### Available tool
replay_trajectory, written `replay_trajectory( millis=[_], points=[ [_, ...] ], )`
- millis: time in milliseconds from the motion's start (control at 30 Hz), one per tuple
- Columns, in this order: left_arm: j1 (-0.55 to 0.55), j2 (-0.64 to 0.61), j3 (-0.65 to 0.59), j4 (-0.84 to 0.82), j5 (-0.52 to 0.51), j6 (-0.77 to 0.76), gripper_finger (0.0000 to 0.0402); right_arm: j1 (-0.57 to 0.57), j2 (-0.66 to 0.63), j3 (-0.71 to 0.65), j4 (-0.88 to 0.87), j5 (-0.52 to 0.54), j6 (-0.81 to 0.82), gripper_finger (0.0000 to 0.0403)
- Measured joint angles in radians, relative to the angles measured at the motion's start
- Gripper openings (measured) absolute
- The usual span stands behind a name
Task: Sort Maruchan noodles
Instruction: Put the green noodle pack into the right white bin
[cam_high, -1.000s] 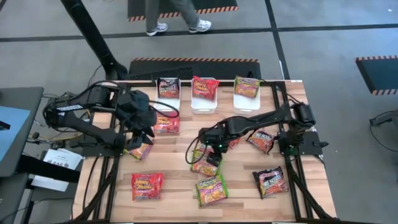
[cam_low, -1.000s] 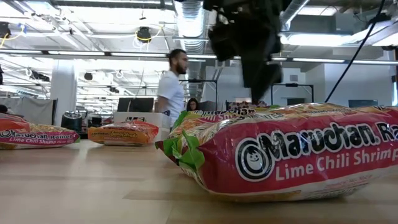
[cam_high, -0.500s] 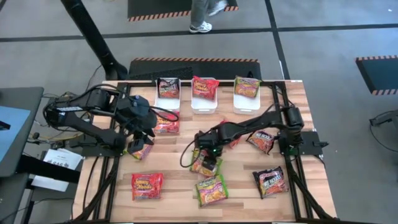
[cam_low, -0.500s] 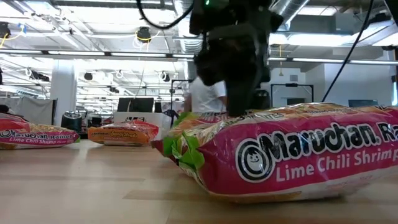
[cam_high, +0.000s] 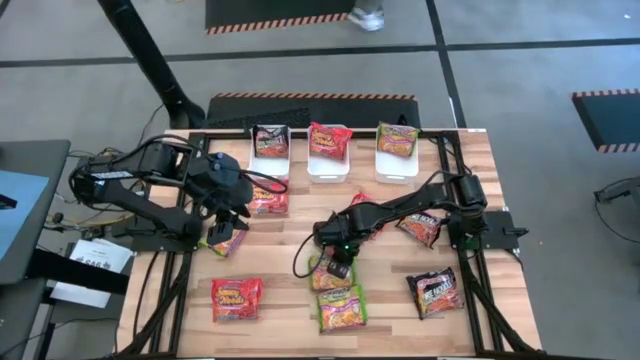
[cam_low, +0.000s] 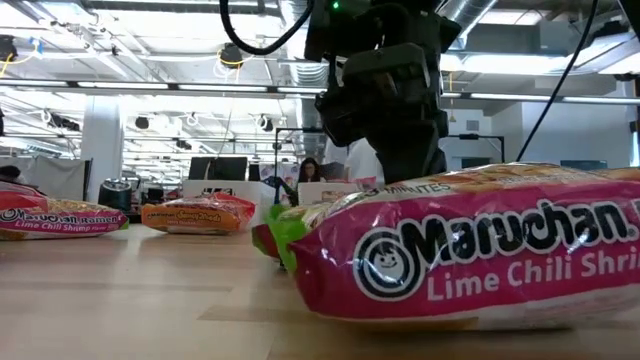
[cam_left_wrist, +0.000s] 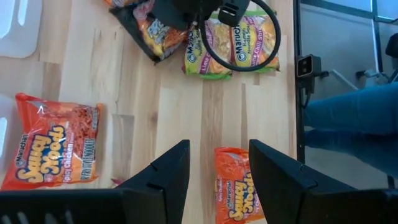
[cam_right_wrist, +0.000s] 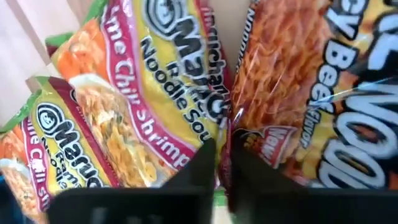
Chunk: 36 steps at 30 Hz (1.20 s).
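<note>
Several Maruchan noodles packets lie flat on the wooden table (cam_high: 280, 250). My right gripper (cam_high: 335, 262) (cam_right_wrist: 222, 158) is down on a green Lime Chili Shrimp packet (cam_high: 328, 274) (cam_right_wrist: 155, 93) at the table's middle, shut on it. An orange beef packet (cam_right_wrist: 298, 93) lies right beside that one. A second green packet (cam_high: 342, 308) (cam_low: 460, 250) lies nearer the front edge. My left gripper (cam_high: 226, 228) (cam_left_wrist: 219, 165) hangs part open over a green packet (cam_high: 222, 242) (cam_left_wrist: 235, 186) at the left, clear of it. My right gripper pinches the green packet's side edge (cam_right_wrist: 216, 134), the one next to the orange beef packet, between its two fingers. The fingers come steeply from above. The packet lies flat on the table.
Three white bins (cam_high: 328, 165), each with a packet in it, stand in a row at the far edge. More packets lie around: orange (cam_high: 237, 298) at the front left, orange (cam_high: 266, 200) near the left bin, and dark (cam_high: 435, 292) (cam_high: 420, 226) at the right.
My right gripper has come down and toward the near edge onto the green packet in the middle. The green packet in front of the low camera has shifted a little. A person beyond the far edge has walked on to the right.
</note>
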Motion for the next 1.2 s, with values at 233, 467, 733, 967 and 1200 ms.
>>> replay_trajectory(
  millis=[233,467,733,967,1200],
  points=[
    [0.0,0.0,0.0,0.002,-0.009,0.002,0.015,0.009,0.001,0.018,-0.005,-0.011,0.01,0.0016],
    [0.0,0.0,0.0,0.002,-0.009,0.004,0.015,0.013,-0.005,0.094,-0.004,-0.011,0.002,0.0006],
    [0.0,0.0,0.0,0.002,-0.011,0.029,0.015,0.013,-0.006,0.213,-0.158,0.057,-0.029,0.0004],
    [0.0,0.0,0.0,0.002,-0.012,0.029,0.015,0.013,-0.007,0.36,-0.308,0.141,-0.065,0.0003],
    [0.0,0.0,0.0,0.001,-0.012,0.029,0.015,0.008,-0.007,0.514,-0.469,0.246,-0.113,0.0003]
  ],
)
